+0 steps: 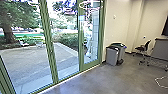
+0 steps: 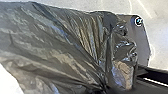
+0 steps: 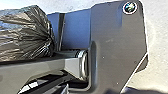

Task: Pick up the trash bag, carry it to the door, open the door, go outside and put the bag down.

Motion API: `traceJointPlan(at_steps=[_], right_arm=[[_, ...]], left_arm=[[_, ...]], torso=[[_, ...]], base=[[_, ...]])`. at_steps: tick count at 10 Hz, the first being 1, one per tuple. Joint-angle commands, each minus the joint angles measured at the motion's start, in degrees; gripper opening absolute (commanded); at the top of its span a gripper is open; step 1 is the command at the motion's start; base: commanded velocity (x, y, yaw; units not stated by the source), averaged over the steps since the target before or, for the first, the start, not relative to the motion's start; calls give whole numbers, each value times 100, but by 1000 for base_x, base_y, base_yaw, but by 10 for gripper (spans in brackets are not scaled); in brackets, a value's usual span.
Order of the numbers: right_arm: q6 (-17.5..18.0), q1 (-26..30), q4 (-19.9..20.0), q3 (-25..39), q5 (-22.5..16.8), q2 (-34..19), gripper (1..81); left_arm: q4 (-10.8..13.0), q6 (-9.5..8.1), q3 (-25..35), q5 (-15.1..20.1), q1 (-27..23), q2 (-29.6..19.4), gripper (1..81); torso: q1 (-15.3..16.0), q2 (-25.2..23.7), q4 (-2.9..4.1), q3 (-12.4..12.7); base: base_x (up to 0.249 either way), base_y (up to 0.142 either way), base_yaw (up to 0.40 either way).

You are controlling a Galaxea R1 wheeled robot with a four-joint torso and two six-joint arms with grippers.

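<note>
Green door frame: In the head view, it stands in front of the robot and reaches over to its left. So the way out looks to be ahead of the jaws and to their left. I cannot tell if any part of it is open.
Paved yard: It is past the frame, farther from the jaws than the frame is.
Grey bins: They stand just beside the far end of the frame, well apart from the jaws.
Trash bag: In the left wrist view, it is big, dark, shiny and close to the left jaws. Its folds run in to a bunched part, and the wide part spreads away from there. I take that line as its long way.
Left jaws: I cannot tell if they are spread or pressed together. The bunched part looks near them, so my guess is that the bag hangs there.
Bag folds: In the right wrist view, they fan out like rays beside a grey arm part. The bag looks smaller here, so the left arm seems nearer to it.
Right jaws: I cannot tell how they are set, or if they touch the bag.
Next move: The bag must pass the frame without brushing it.
</note>
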Motion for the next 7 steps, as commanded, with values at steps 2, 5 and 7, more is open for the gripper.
traceJointPlan(at_steps=[2,5,7], right_arm=[[-28,307,-17,11,-375,-7,811],[-37,307,-17,1,-375,-7,811],[-37,307,-17,-15,-375,2,811]], left_arm=[[11,10,15,369,-397,16,10],[11,1,15,369,-389,16,10],[11,1,15,369,-389,15,10]], torso=[[0,0,0,0],[0,0,0,0],[-2,0,0,0]], base=[[160,-91,0],[160,-103,0],[160,-103,0]])
